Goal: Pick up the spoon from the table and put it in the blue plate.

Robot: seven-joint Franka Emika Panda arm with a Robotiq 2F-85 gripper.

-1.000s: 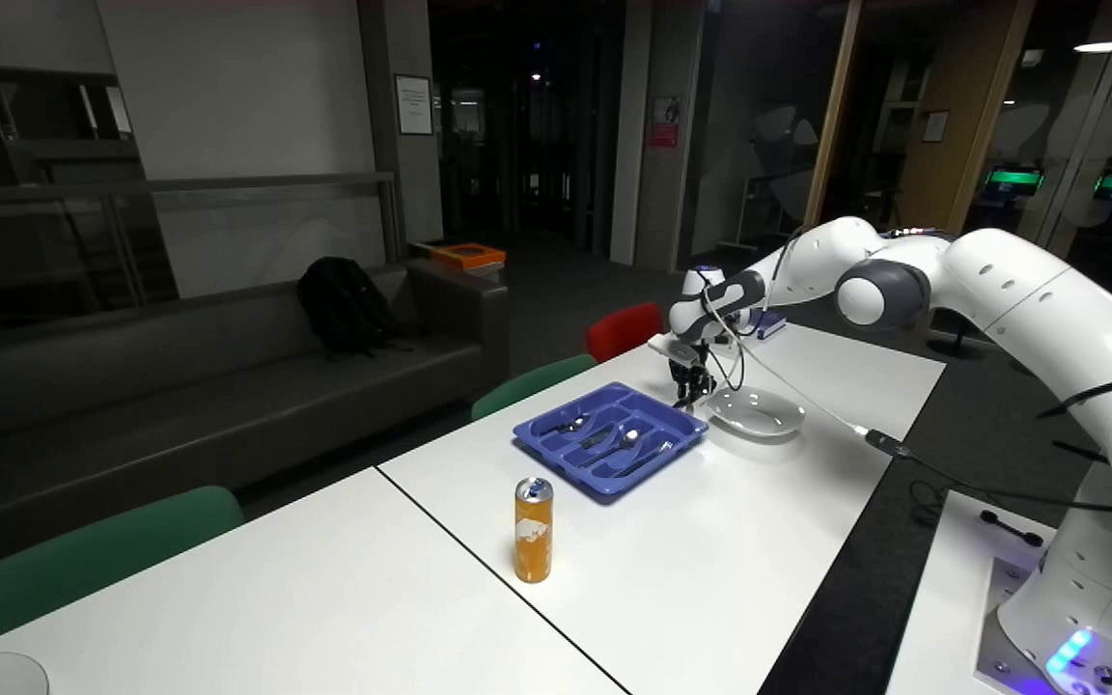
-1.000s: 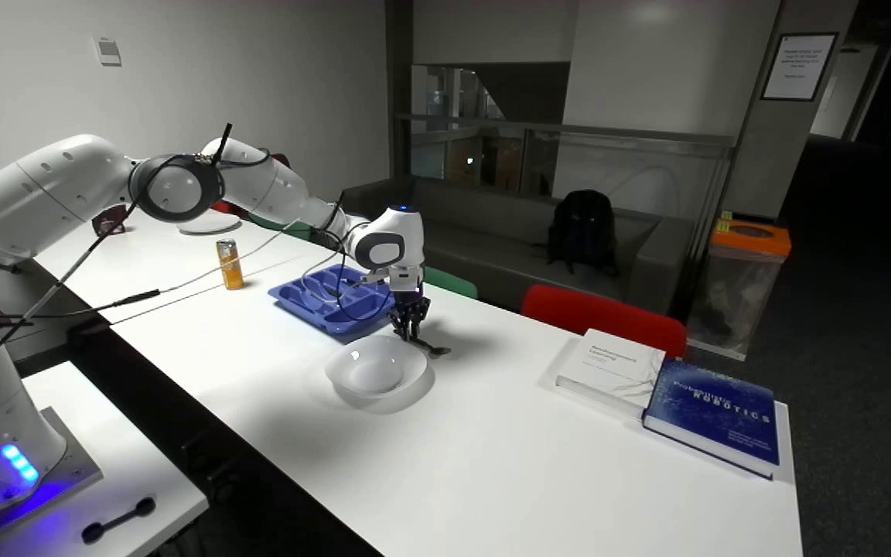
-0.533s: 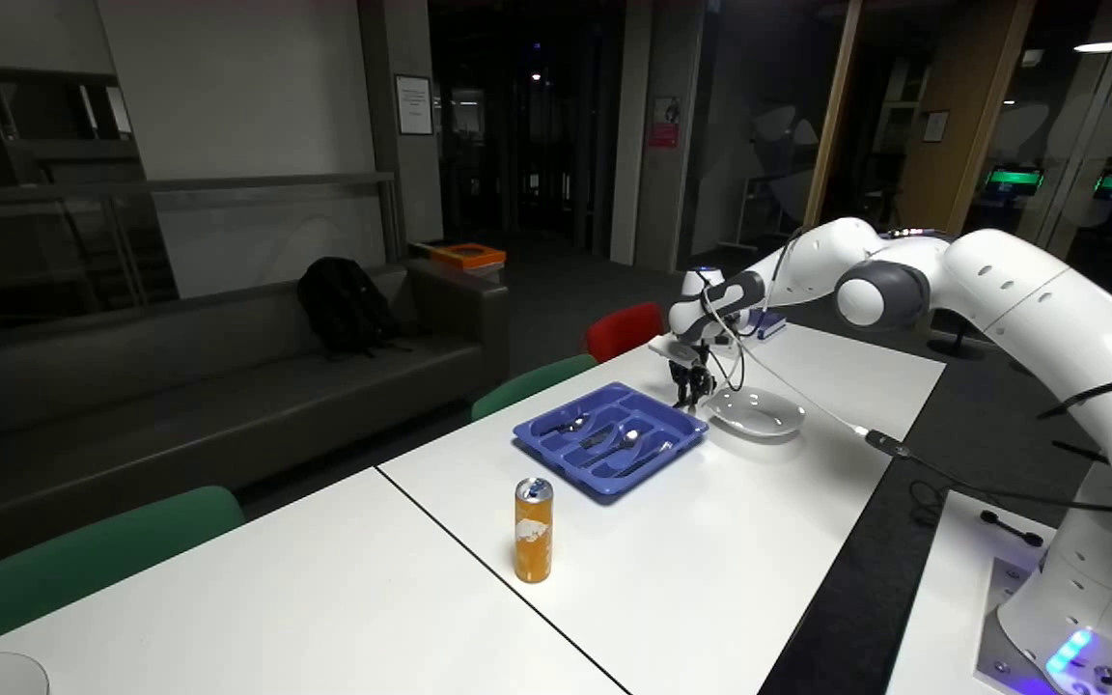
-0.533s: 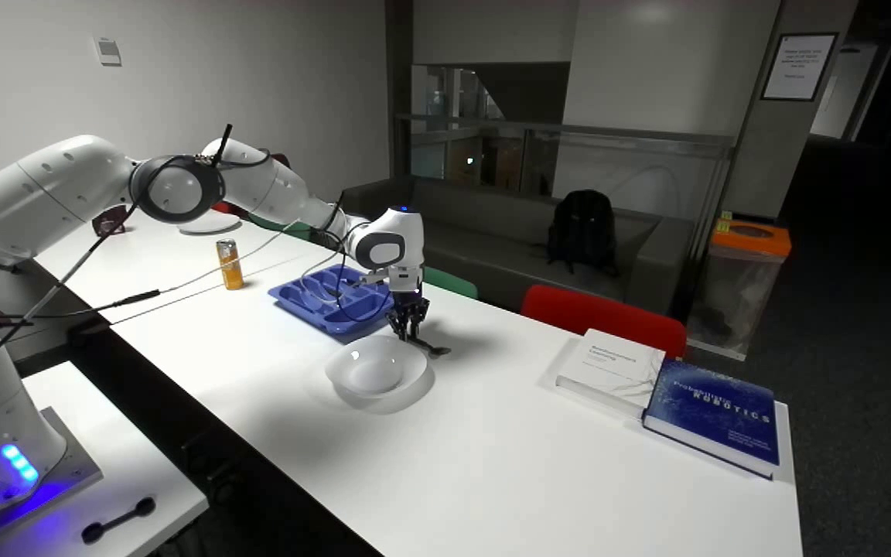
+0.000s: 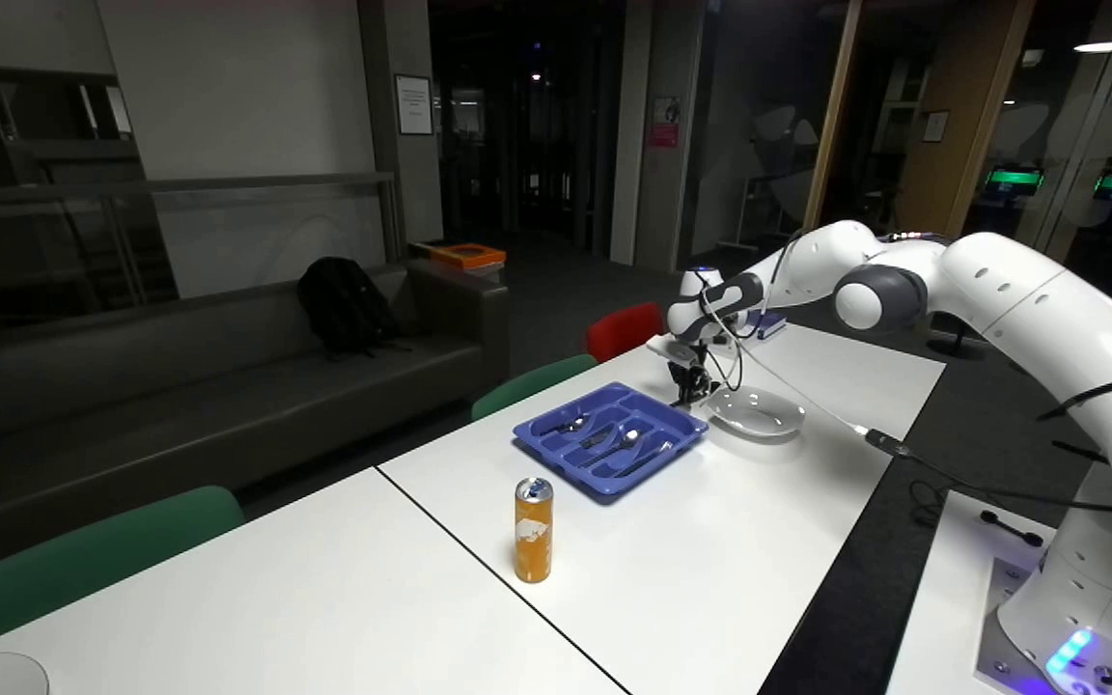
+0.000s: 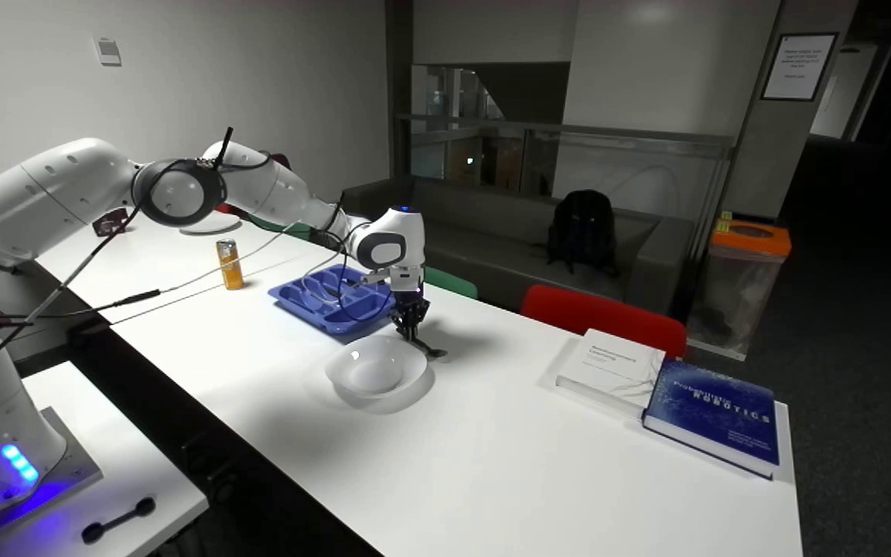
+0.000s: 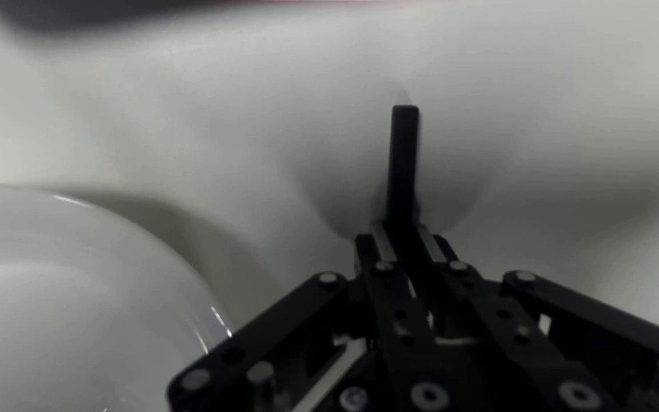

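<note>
The dark spoon lies at the white table (image 6: 538,433) beside the white bowl. Its bowl end (image 6: 435,353) shows in an exterior view, and its black handle (image 7: 404,154) sticks out past the fingertips in the wrist view. My gripper (image 7: 403,233) is shut on the handle, which sits between both pads; it also shows in both exterior views (image 5: 690,396) (image 6: 411,329). I cannot tell whether the spoon is off the table. The blue plate (image 5: 561,469) is a divided tray holding several pieces of cutlery, close by the gripper (image 6: 310,319).
A white bowl (image 6: 376,371) stands right by the gripper and fills the lower left of the wrist view (image 7: 78,320). An orange can (image 5: 533,531) stands past the tray. A white book (image 6: 608,367) and a blue book (image 6: 712,414) lie at the table's end.
The gripper fingers have closed together on the spoon. The spoon's bowl end has shifted slightly. The arm has barely moved; the tray and bowl have not moved.
</note>
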